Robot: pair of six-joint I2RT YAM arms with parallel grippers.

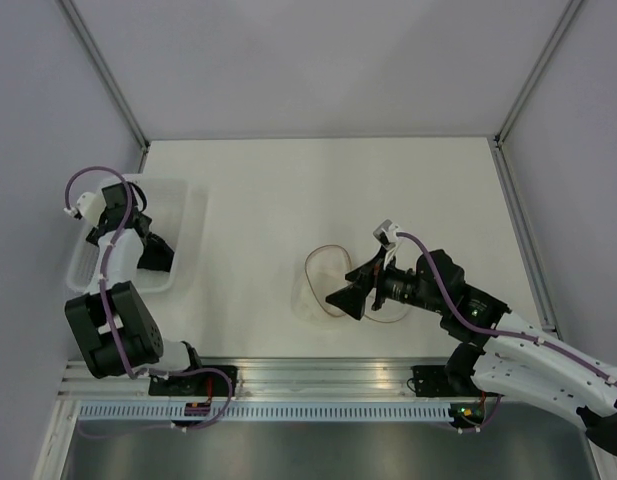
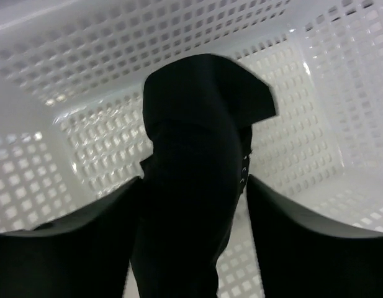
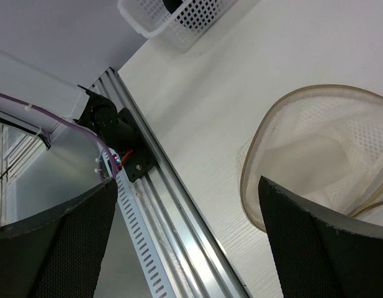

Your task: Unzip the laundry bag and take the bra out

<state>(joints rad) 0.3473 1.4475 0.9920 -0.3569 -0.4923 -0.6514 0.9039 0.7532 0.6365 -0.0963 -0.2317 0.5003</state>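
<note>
Table (image 1: 288, 200) | bra (image 2: 197, 124) masks left end effector (image 2: 192, 186) grip | laundry bag (image 3: 321, 155) cropped

I noted even, diffuse overhead light on the table (image 1: 288, 200) with only soft shadows, small glare spots on the basket (image 2: 48, 99) in the left wrist view, where the bra (image 2: 197, 155) read as featureless black, and sharp, dark fingers (image 3: 54, 248) low in the right wrist view.
</note>
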